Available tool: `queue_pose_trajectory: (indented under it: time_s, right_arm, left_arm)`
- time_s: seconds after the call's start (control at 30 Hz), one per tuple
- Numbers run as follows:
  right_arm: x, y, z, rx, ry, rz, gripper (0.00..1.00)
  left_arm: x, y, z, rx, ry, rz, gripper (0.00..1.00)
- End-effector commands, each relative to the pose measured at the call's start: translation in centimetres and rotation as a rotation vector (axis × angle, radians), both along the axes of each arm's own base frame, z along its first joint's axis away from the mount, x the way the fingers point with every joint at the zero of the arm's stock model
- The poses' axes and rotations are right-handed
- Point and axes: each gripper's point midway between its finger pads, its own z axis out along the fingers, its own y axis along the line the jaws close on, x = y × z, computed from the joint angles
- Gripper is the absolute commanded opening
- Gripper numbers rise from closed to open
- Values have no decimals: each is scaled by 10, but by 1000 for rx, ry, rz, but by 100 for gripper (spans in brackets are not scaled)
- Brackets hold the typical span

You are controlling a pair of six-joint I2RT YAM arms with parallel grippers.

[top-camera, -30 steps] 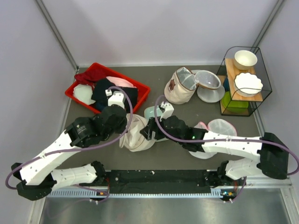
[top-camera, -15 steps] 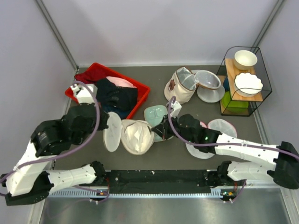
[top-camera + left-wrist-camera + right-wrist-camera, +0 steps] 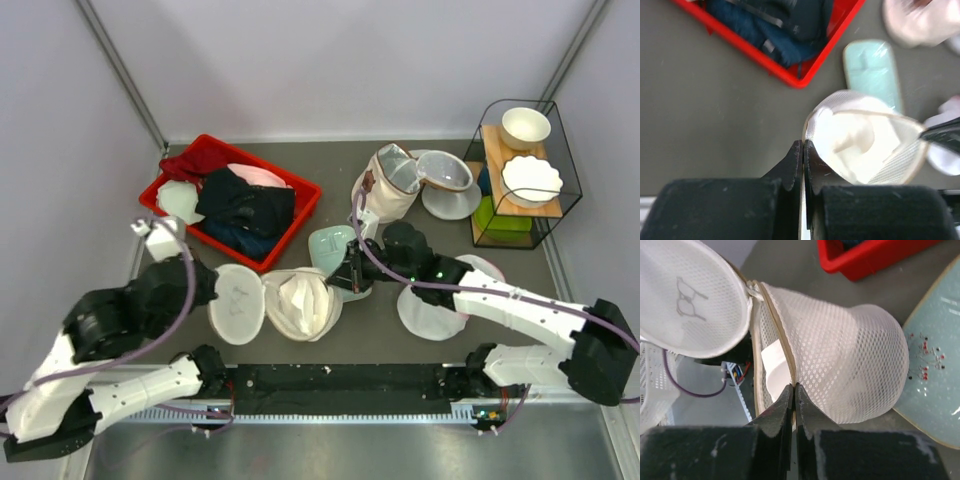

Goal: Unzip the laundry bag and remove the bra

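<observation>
Since the earlier frames, the left arm has drawn back toward the near left corner, and the round lid (image 3: 237, 303) of the laundry bag (image 3: 318, 312) has swung out, held up by the left hand, icon face up, beside the drum's gaping mouth. We see the bag held up above the surface (image 3: 385, 335), just in front of the red tray (image 3: 295, 225), with the zip evidently run most of the way round. The left hand (image 3: 803, 146) is pinched closed at the bag's edge, a thin pale strip showing between its fingers. The right hand (image 3: 792, 387) is likewise clamped on the tan rim band at the opposite side of the opening. We cannot identify the bra with certainty. A pale folded mass (image 3: 300, 298) within the mouth may be it. We judge the bag to be light and padded, and its mesh wall sags rather than holds shape, so it needs one hand anchoring the rim while the other reaches in. The garment should be soft, light and limp. It is best pinched at a raised fold or strap near the opening and lifted slowly, since fabric may snag on the zip teeth.
</observation>
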Motion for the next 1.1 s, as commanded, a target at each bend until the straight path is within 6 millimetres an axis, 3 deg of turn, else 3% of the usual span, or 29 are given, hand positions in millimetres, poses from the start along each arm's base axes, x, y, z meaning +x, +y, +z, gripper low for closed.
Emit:
queue_pose_trajectory:
  time_s: [0.0,0.13,0.27,0.43,0.63,0.7,0.73,0.8,0.87,0.93,1.03,1.07]
  right_arm:
    - [7,4,-8,-4,102,-3,0]
    - [13,1,-17,-21,120,-38,0]
    - [11,-4,-20,-24,114,-45,0]
    - [5,-10,-35,-45,131,-42,0]
    - [4,-8,-46,-37,151,-40,0]
    - [3,-5,-46,-22,160,-31,0]
    - [2,-3,-47,-17,165,-24,0]
    - [3,-1,-44,-4,165,-20,0]
    - [4,1,-43,2,168,-17,0]
    - [6,4,-38,14,165,-20,0]
    - [12,5,-30,24,147,-45,0]
    - [15,5,-27,26,141,-55,0]
  left_arm:
    - [12,-22,-42,29,80,23,0]
    - [22,-29,-79,72,145,13,0]
    - [45,-37,-95,-2,164,-21,0]
    - [65,-25,-97,8,168,1,0]
    - [87,-7,-139,-4,284,68,0]
    - [88,-2,-146,-22,300,89,9]
    - [87,-2,-146,-20,306,87,15]
    - [85,0,-137,-10,293,89,56]
    - [82,1,-111,-8,252,71,74]
    - [83,-3,-79,-23,183,43,77]
    - [73,-11,-54,-19,152,13,79]
    - [73,-11,-54,-1,160,23,79]
